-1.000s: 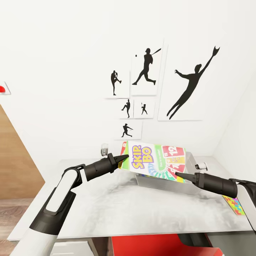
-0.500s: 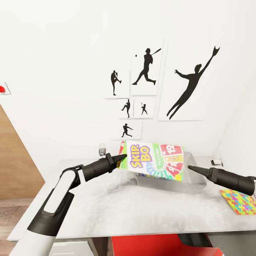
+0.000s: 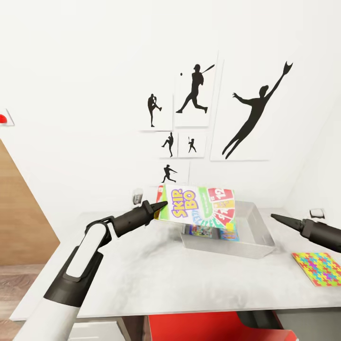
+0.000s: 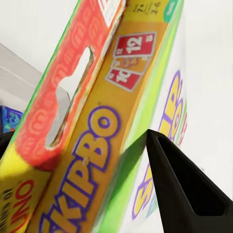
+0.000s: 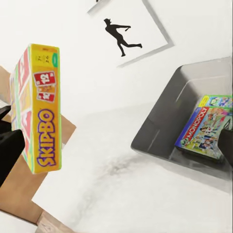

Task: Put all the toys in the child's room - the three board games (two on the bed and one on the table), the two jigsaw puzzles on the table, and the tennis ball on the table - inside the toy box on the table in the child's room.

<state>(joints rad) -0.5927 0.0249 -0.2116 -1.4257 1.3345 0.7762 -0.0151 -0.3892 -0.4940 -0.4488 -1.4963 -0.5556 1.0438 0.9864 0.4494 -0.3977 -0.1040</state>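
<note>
Left claw clamping SKIP-BO box, over toy box

SKIP-BO box (tilted) above toy box

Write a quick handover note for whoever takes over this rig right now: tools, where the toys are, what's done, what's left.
Left tool: shut on the SKIP-BO box, held tilted above the toy box.
Right tool: free beside the bin, holding nothing; open or shut can't be told.
Done: MONOPOLY box lies inside the bin.
Left: lower and release SKIP-BO, then bin the jigsaw puzzle lying on the table by the right arm. Another colourful blue box is in the bin too; remaining toys unaccounted for in these views.
</note>
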